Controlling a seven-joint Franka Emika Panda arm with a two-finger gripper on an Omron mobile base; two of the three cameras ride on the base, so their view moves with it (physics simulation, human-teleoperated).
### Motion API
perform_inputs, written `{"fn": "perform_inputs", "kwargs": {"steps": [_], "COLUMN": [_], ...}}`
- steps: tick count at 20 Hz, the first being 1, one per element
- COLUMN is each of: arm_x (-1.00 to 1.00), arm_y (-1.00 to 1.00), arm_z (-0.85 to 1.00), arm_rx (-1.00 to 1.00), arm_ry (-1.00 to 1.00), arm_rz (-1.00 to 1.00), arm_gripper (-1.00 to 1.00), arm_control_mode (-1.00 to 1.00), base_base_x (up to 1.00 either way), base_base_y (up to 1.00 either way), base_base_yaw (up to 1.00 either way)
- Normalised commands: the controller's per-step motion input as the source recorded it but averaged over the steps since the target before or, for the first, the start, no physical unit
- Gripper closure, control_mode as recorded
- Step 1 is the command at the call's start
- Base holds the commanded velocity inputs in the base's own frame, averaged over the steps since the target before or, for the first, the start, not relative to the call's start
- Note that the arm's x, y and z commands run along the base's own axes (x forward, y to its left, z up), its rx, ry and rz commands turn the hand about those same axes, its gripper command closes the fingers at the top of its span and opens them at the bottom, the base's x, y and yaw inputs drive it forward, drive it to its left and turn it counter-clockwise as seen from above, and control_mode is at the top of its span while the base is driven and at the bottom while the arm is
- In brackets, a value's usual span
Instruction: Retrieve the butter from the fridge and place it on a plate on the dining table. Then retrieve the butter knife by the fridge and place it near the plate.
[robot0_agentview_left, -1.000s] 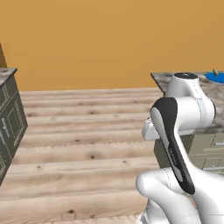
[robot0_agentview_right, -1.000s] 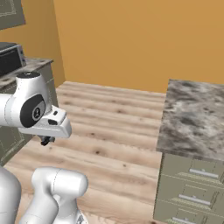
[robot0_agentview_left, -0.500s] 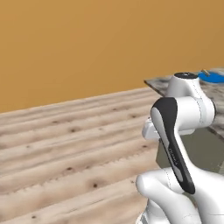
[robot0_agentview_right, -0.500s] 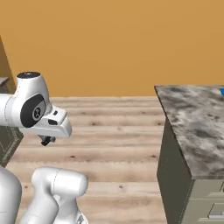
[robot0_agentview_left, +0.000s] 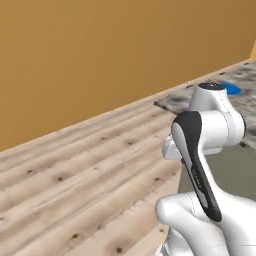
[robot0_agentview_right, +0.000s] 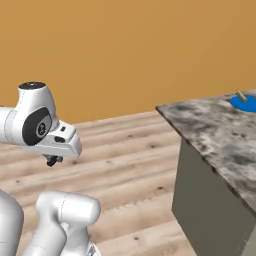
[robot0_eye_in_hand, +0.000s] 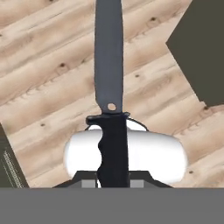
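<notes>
A: What do we have in the gripper (robot0_eye_in_hand: 113, 181)?

B: We have the butter knife (robot0_eye_in_hand: 109, 87). In the hand view the jaws pinch its black ridged handle at the bottom, and the dark grey blade runs straight up the middle of the picture, over the wooden floor (robot0_eye_in_hand: 48, 65).

A: And where do we see the plate (robot0_agentview_right: 244, 103)?

B: In the right base view the blue plate lies at the far end of the dining table (robot0_agentview_right: 220, 135), by the picture's right edge. A small pale stick, the butter (robot0_agentview_right: 241, 96), rests on its far rim. We see the same blue disc in the left base view too, behind the arm's top joint.

A: Is the gripper near the table?

B: In the right base view the hand hangs at the left over the floor, well apart from the table's near corner.
</notes>
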Motion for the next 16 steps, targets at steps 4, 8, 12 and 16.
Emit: {"fn": "perform_inputs", "kwargs": {"steps": [4, 8, 12, 16], "arm_x": [0.00, 0.00, 0.00, 0.00], "arm_y": [0.00, 0.00, 0.00, 0.00], "arm_z": [0.00, 0.00, 0.00, 0.00], "arm_rx": [0.00, 0.00, 0.00, 0.00], "arm_ry": [0.00, 0.00, 0.00, 0.00], "arm_rz": [0.00, 0.00, 0.00, 0.00], "arm_gripper": [1.00, 1.00, 1.00, 1.00], "arm_control_mode": [1.00, 1.00, 1.00, 1.00], "base_base_x": [1.00, 0.93, 0.63, 0.51], "base_base_y": [0.98, 1.00, 1.00, 1.00], "base_base_yaw": [-0.52, -0.49, -0.48, -0.45]}}
